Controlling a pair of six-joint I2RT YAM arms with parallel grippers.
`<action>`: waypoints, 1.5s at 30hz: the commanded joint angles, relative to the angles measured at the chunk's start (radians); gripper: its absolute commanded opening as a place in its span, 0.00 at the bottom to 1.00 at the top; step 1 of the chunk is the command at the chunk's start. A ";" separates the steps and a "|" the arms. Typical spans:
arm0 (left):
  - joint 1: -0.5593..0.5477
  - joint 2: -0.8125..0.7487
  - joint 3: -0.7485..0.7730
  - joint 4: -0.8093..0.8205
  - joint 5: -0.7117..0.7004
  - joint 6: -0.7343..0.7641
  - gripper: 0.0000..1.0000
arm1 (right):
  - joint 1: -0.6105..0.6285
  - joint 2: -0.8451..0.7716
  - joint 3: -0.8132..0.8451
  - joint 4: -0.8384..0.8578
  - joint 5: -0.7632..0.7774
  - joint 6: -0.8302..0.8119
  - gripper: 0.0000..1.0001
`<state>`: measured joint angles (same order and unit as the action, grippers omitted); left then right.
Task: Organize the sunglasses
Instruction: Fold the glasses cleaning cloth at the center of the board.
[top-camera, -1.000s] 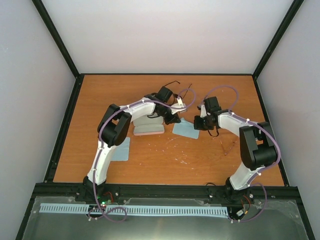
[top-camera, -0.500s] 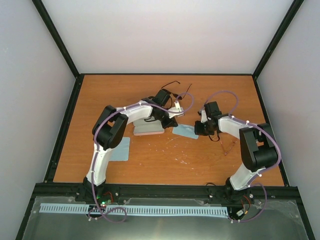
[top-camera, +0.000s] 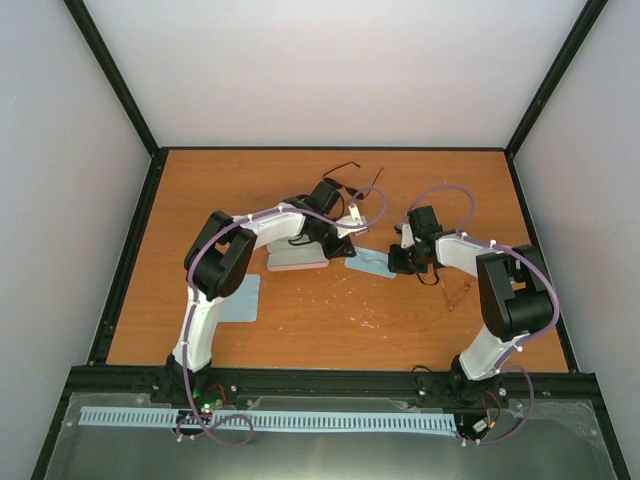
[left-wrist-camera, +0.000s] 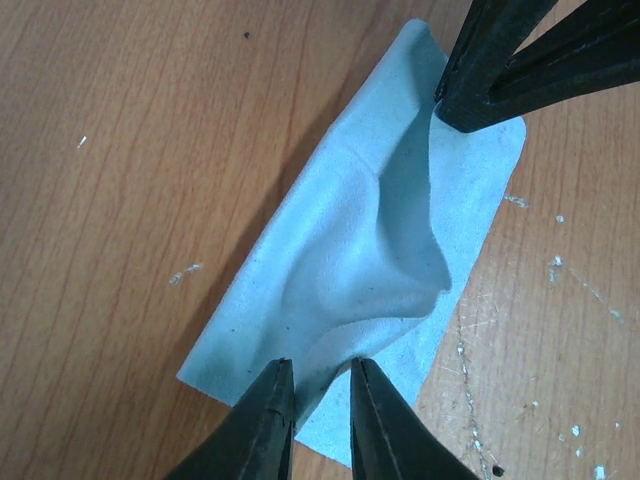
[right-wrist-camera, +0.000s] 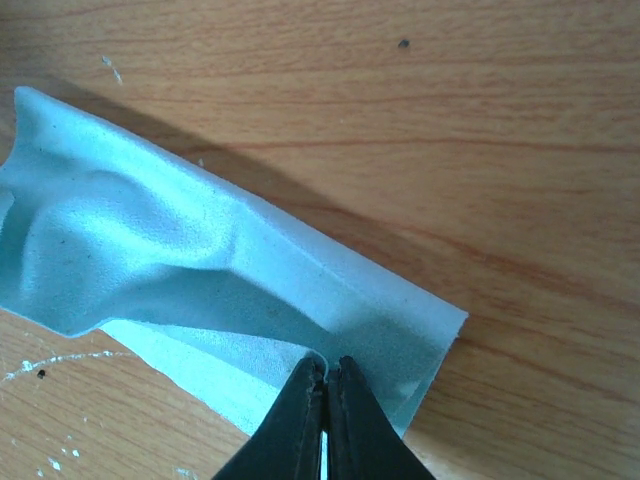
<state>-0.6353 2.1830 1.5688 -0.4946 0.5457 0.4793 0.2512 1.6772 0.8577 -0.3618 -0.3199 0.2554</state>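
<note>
Within the last second the right wrist has been lowered and the left kept at about the same height. The light-blue square cloth (left-wrist-camera: 370, 230) between them, already partly lifted before, is now bunched into a raised fold on the orange-brown wooden table (top-camera: 300, 330). From this it is judged that the cloth is being gathered or folded, and that neither pair of sunglasses has yet been taken up.

Nearest the bases, a second light-blue cloth (top-camera: 240, 298) is seen lying flat at 8 o'clock from the bunched one. The pale reddish-clear sunglasses (top-camera: 455, 292) are found at 4 o'clock from it, apart from both grippers.

At mid-table the right gripper (right-wrist-camera: 322, 395) is pitched steeply down, its fingers pressed together on the cloth's 3 o'clock edge. The left gripper (left-wrist-camera: 318, 410) is angled down at the opposite end. Its fingers are held narrowly apart with cloth showing in the gap, and whether any is caught cannot be told.

A pink and grey oblong case (top-camera: 297, 258) is seen at 9 o'clock, partly covered by the left forearm.

Farthest off, the thin black-framed sunglasses (top-camera: 347, 168) lie at 12 o'clock, well apart from both grippers.
</note>
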 joint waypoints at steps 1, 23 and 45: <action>-0.006 -0.036 -0.004 0.004 0.004 0.002 0.18 | 0.002 0.017 -0.019 0.014 -0.010 -0.001 0.03; -0.006 -0.124 -0.072 0.008 -0.039 0.025 0.47 | 0.013 -0.012 -0.027 -0.045 0.030 -0.009 0.26; 0.050 0.063 0.252 -0.104 -0.004 -0.001 0.46 | 0.010 0.016 0.120 -0.147 0.224 0.067 0.43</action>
<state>-0.5812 2.2192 1.7725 -0.5499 0.5426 0.4587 0.2634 1.6585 0.9443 -0.4706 -0.1524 0.2993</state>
